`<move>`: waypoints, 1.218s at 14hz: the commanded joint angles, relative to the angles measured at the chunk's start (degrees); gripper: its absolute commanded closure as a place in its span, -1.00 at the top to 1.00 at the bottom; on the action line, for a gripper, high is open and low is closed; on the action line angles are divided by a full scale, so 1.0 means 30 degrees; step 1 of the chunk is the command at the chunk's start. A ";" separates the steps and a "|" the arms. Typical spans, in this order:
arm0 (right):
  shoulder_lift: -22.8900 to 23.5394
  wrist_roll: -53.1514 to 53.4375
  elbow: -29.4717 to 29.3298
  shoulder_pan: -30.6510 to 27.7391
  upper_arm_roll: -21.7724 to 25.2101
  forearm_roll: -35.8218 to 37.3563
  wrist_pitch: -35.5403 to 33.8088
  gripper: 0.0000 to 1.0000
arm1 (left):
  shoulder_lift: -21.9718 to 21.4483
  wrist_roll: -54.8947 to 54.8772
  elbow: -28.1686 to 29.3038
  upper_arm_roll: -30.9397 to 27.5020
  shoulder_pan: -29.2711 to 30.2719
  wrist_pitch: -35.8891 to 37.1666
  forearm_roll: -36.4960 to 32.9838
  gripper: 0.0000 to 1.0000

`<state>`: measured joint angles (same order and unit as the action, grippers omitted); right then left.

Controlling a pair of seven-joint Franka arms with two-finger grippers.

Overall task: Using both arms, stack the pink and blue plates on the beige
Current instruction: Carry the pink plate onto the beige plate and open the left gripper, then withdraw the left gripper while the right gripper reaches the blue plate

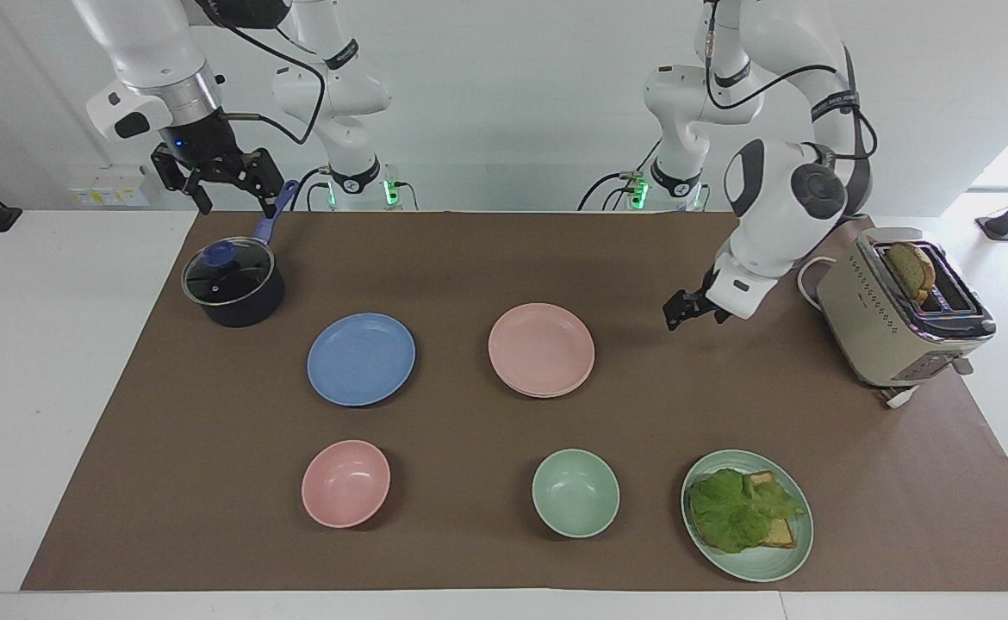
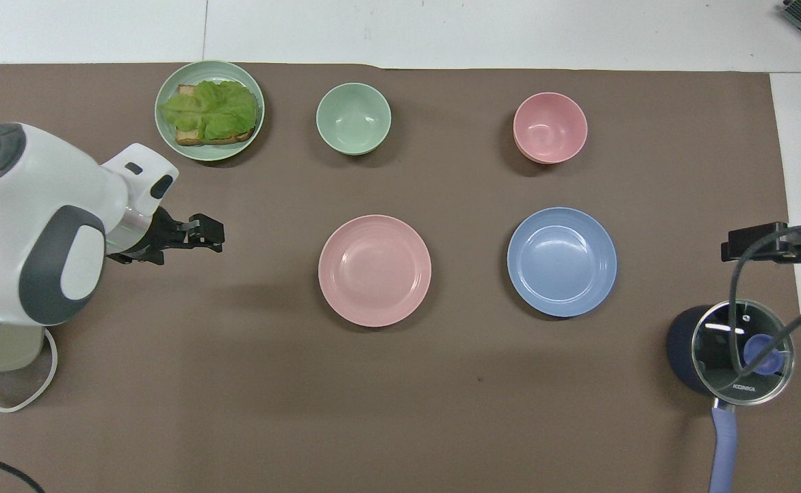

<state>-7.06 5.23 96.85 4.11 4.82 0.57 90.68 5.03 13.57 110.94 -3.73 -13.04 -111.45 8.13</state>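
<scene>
The pink plate [image 1: 541, 344] [image 2: 374, 269] lies on the beige plate [image 1: 545, 394], of which only a thin rim shows beneath it, mid-mat. The blue plate [image 1: 361, 357] [image 2: 561, 261] lies alone beside this stack, toward the right arm's end. My left gripper [image 1: 676, 317] [image 2: 212, 229] hangs open and empty over bare mat between the stack and the toaster. My right gripper [image 1: 237, 194] waits open and empty, raised near the pot.
A dark pot with a glass lid [image 1: 233, 282] stands near the right arm. A beige toaster [image 1: 900, 310] holding bread stands at the left arm's end. Farther from the robots lie a pink bowl [image 1: 345, 482], a green bowl [image 1: 575, 492] and a green plate [image 1: 793, 551] with lettuce toast.
</scene>
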 commanded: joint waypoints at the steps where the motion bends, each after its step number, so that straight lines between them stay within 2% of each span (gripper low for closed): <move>1: -0.0373 0.0104 0.0266 -0.0170 0.0005 -0.0190 0.0272 1.00 | -0.0912 -0.1177 -0.0008 0.0190 0.1380 0.0559 -0.0394 1.00; 2: -0.0518 -0.0187 0.0237 -0.0141 0.0033 -0.0161 0.0214 1.00 | -0.1088 -0.1733 -0.0096 0.0190 0.1676 0.0762 -0.0423 1.00; 5: -0.0490 -0.2124 0.0586 -0.0141 0.0004 -0.0189 0.0476 1.00 | -0.1206 -0.2263 -0.1119 0.0161 0.2204 0.3014 -0.2589 1.00; 9: -0.0169 -0.2153 0.2633 -0.0434 0.0004 -0.0219 0.2726 1.00 | -0.1850 -0.3936 -0.1909 0.0161 0.3203 0.3923 -0.2592 1.00; 12: 0.0999 -0.2153 0.3604 -0.0492 0.0004 -0.0219 0.4250 1.00 | -0.1793 -0.3995 -0.3900 0.0190 0.3087 0.5886 -0.2592 1.00; 15: 0.2582 -0.2299 0.4218 -0.0580 0.0004 -0.0889 0.5775 1.00 | -0.2084 -0.3995 -0.4898 0.0219 0.3027 0.6796 -0.2621 1.00; 17: 0.3082 -0.2358 0.4949 -0.0756 0.0004 -0.1039 0.7091 1.00 | -0.2552 -0.4024 -0.5163 0.0219 0.3056 0.7411 -0.2650 1.00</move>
<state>1.48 0.24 109.63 3.06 4.99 -0.80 108.89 -1.28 2.09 96.68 -3.15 -3.97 -91.92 1.38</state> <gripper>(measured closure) 0.000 0.000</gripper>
